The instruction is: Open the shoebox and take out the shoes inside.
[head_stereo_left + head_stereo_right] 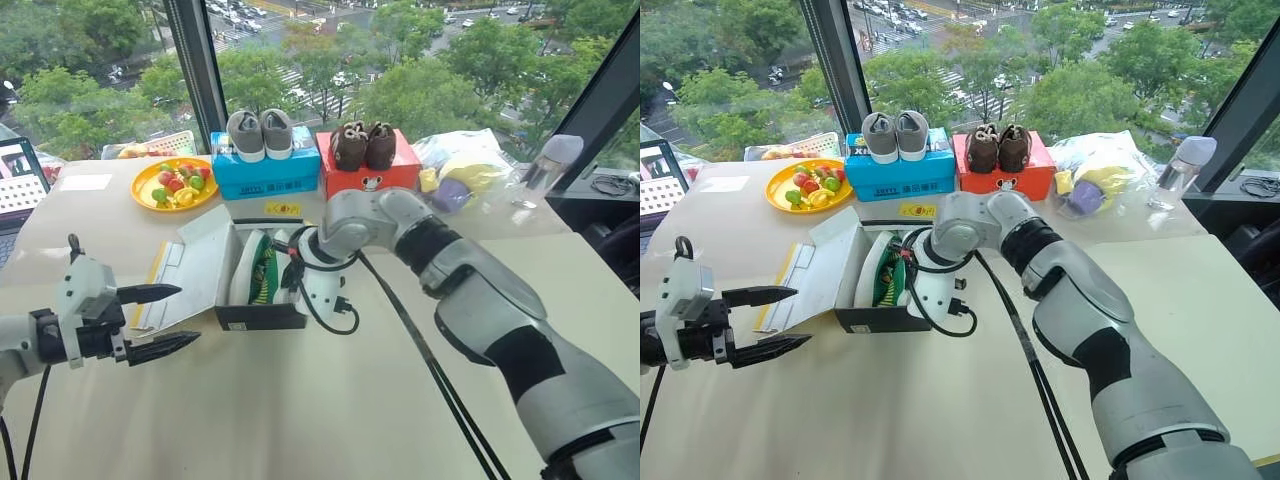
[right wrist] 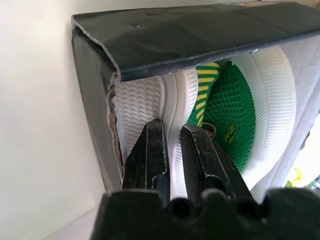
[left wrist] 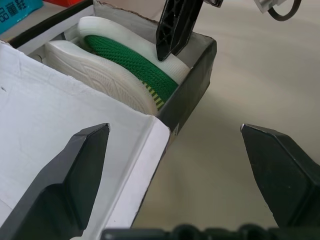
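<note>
Nearest, left gripper (image 1: pixel 170 320): two black fingers spread wide, empty, hovering just off the flap of the open lid, probably placed there to steady the box if it shifts.

Shoebox (image 1: pixel 262 318): black-sided, on the pale table (image 1: pixel 300 420), lid thrown back toward the robot's left with its white-grey inside facing up (so the opening step looks finished).

Green shoes (image 3: pixel 132 62): both lying on their sides in the box, white soles outward, packed close together.

Right gripper (image 2: pixel 172 150): reaching down into the box from the right, fingers pressed nearly together on the white sole edge of one shoe. A pinch meant for lifting it out, by my reading; nothing is raised yet.

Beyond: yellow plate (image 1: pixel 145 195) of toy fruit; blue box (image 1: pixel 265 172) carrying a grey pair; red box (image 1: pixel 368 176) carrying a brown pair, ranged along the window.
</note>
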### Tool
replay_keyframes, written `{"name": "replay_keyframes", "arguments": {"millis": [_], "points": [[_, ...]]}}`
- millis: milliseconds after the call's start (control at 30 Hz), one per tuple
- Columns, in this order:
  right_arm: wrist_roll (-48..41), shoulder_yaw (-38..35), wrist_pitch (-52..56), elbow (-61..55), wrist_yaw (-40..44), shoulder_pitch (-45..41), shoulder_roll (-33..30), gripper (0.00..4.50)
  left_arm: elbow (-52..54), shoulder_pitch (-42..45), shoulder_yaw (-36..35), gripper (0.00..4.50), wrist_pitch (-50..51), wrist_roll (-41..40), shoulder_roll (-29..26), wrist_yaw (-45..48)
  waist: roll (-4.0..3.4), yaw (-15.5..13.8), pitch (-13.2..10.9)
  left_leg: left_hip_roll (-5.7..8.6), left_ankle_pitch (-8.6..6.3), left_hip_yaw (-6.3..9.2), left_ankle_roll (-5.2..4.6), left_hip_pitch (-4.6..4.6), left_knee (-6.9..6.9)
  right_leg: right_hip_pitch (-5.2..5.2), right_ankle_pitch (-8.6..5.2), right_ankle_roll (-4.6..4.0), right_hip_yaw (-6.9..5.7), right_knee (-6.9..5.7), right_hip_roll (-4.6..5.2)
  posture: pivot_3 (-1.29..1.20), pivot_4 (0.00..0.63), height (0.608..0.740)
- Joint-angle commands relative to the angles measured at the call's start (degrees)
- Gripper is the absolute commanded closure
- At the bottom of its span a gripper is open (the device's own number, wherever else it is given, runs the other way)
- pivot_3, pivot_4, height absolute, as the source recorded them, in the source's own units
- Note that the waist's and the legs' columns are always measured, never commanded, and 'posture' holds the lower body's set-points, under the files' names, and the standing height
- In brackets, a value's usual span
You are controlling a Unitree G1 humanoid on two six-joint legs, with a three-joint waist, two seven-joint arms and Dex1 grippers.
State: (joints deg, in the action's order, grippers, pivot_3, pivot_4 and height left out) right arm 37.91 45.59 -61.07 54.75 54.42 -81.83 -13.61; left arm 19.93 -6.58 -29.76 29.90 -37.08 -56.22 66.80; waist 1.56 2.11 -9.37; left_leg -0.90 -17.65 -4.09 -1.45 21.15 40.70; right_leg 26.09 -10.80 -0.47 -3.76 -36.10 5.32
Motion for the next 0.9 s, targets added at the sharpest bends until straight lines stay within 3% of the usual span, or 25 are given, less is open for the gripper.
{"name": "replay_keyframes", "arguments": {"millis": [33, 200, 433, 700, 900], "points": [[-1.3, 1.0, 0.7, -1.4, 4.2, 3.3, -0.9, 4.46, -0.1, 1.5, 0.5, 0.00, -1.0, 0.1, -0.2, -0.3, 0.00, 0.0, 0.0, 0.00, 0.00, 0.00, 0.00, 0.00, 0.00, 0.01, 0.00, 0.00, 0.00, 0.00, 0.00, 0.00, 0.150, 0.731], [-2.3, -0.1, 3.0, -3.3, 5.0, 4.2, -1.0, 4.49, -0.5, 2.1, 1.1, 0.00, -1.0, 0.2, -0.4, -0.2, 0.00, 0.1, 0.0, 0.00, 0.00, 0.00, 0.00, 0.01, 0.00, 0.01, 0.00, 0.00, 0.00, 0.00, 0.00, 0.00, 0.150, 0.731], [-9.0, -7.8, 12.2, -5.2, 3.6, 1.8, 0.7, 4.50, -0.5, 2.9, 1.9, 0.00, -0.9, 0.3, -0.3, -0.4, 0.00, 0.2, 0.0, -0.01, 0.00, 0.00, -0.01, 0.03, 0.00, 0.05, 0.00, 0.00, 0.01, -0.02, -0.01, 0.00, 0.150, 0.731], [-24.9, -19.2, 31.2, -19.3, 9.9, 4.9, -0.3, 4.50, -0.5, 3.7, 2.6, 0.00, -0.9, 0.7, -0.5, -0.2, -0.01, 0.2, -0.1, -0.05, 0.00, 0.12, 0.00, 0.43, -0.02, 0.23, 0.02, 0.01, -0.16, -0.07, -0.01, 0.00, 0.150, 0.731], [-31.0, -25.2, 47.7, -28.6, 8.0, 9.1, 0.3, 4.50, -0.6, 4.3, 3.1, 0.00, -0.6, 0.7, -0.8, 0.2, -0.01, 0.1, -0.1, -0.01, -0.04, 0.17, -0.07, 0.56, 0.01, 0.23, 0.05, 0.07, -0.22, -0.01, 0.03, 0.00, 0.150, 0.731]]}}
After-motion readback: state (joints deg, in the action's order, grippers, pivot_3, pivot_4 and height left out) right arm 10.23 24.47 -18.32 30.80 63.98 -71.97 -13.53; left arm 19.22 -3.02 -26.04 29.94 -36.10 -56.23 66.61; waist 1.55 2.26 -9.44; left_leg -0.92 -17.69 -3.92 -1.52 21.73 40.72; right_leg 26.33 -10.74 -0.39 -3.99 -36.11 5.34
